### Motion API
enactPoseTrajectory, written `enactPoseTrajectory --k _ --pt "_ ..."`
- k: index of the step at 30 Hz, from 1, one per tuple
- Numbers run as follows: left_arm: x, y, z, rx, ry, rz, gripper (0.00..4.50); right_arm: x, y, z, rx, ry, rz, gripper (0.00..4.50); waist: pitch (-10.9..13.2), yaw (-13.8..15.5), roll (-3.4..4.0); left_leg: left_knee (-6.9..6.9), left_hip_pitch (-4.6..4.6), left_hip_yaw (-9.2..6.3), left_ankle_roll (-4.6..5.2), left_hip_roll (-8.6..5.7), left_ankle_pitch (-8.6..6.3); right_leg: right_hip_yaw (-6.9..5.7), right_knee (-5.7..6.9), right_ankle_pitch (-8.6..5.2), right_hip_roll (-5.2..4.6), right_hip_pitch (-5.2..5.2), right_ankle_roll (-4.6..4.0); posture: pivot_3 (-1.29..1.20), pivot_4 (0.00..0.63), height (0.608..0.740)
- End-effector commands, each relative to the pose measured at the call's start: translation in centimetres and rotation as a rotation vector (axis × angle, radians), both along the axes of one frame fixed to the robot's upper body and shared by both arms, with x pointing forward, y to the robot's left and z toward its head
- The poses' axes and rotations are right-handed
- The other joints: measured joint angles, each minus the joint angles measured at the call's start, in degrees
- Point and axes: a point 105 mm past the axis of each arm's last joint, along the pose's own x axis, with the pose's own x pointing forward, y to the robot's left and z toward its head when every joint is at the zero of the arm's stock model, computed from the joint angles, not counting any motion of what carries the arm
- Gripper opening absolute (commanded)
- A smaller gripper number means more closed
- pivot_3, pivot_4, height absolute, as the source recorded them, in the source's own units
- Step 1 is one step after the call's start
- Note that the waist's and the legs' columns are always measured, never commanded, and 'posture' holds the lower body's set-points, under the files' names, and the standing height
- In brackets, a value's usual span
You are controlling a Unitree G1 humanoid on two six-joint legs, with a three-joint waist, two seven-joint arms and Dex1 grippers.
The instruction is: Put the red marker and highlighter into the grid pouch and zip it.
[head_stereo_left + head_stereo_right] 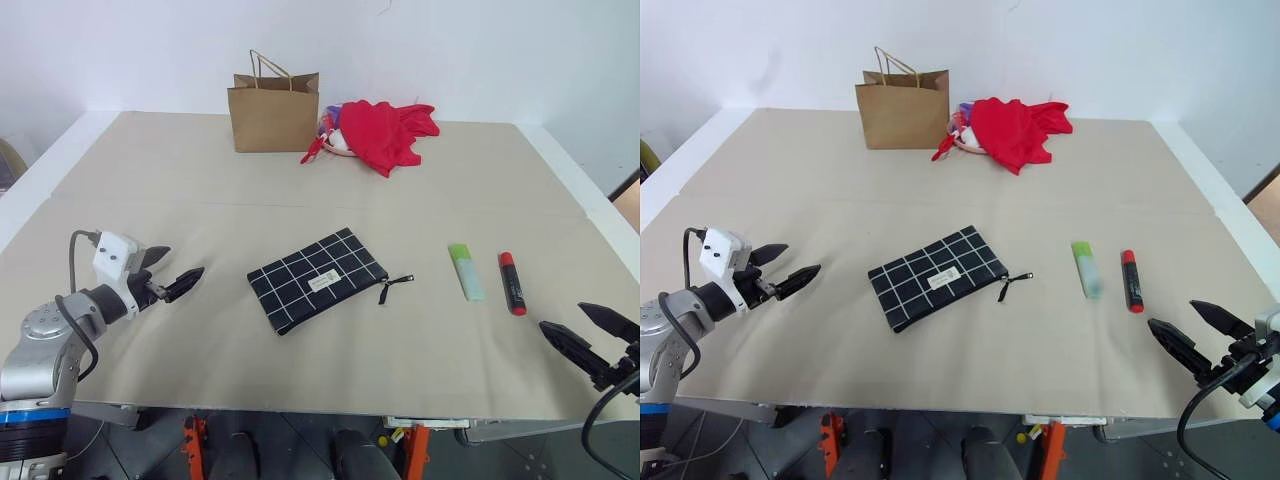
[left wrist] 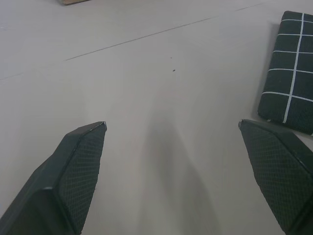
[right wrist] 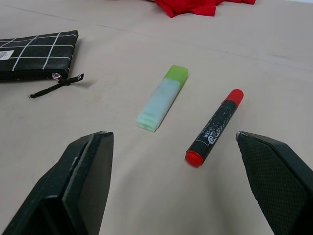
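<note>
The grid pouch point(image 1: 316, 279) lies flat near the middle of the table, its black zipper pull point(image 1: 396, 286) trailing off its right end. To its right rest the highlighter point(image 1: 466, 271) and, beside it, the red marker point(image 1: 512, 283), both lying loose and apart. My left gripper point(image 1: 170, 270) hovers open to the left of the pouch, with the pouch's corner point(image 2: 291, 73) showing past its fingers. My right gripper point(image 1: 588, 333) stands open near the front right edge, just short of the marker point(image 3: 215, 127) and highlighter point(image 3: 162, 98). Nothing is held.
A brown paper bag point(image 1: 273, 110) stands at the back of the table, with a red cloth point(image 1: 385, 132) bunched beside it on the right. The table's front edge point(image 1: 330, 405) runs just below both grippers.
</note>
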Motion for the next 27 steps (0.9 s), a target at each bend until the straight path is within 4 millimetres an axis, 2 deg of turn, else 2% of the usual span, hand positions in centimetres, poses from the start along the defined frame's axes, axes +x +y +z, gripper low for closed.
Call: enactPoseTrajectory --k 1,7,14,27 --pt "-0.2 -0.3 1.1 0.036 -0.041 -0.049 4.5 -0.1 0.7 1.5 -0.049 -0.02 0.054 4.33 0.0 0.0 0.0 0.0 0.0 0.0 0.0 0.0 0.0 0.0 0.0 0.0 0.0 0.0 0.0 0.0 0.15 0.74" --pt "-0.4 -1.6 0.9 0.051 -0.043 -0.161 4.5 -0.1 1.7 1.5 -0.052 0.007 0.095 4.33 0.0 0.0 0.0 0.01 0.0 0.0 0.0 0.0 0.0 0.0 0.0 0.0 0.0 0.01 0.0 0.0 0.15 0.74" --pt "-0.3 -2.0 0.8 0.065 -0.039 -0.198 4.5 0.2 2.6 1.2 -0.037 -0.001 0.105 4.33 0.0 0.0 0.01 0.0 0.0 0.0 0.0 0.0 0.0 0.0 0.0 0.0 0.0 0.01 0.0 0.0 0.15 0.74" --pt "-0.3 -2.0 0.8 0.066 -0.04 -0.202 4.5 0.2 2.6 1.2 -0.036 0.0 0.104 4.33 0.0 0.0 0.01 0.0 0.0 0.0 0.0 0.0 0.0 0.0 0.0 0.01 0.0 0.01 0.01 0.0 0.15 0.74"
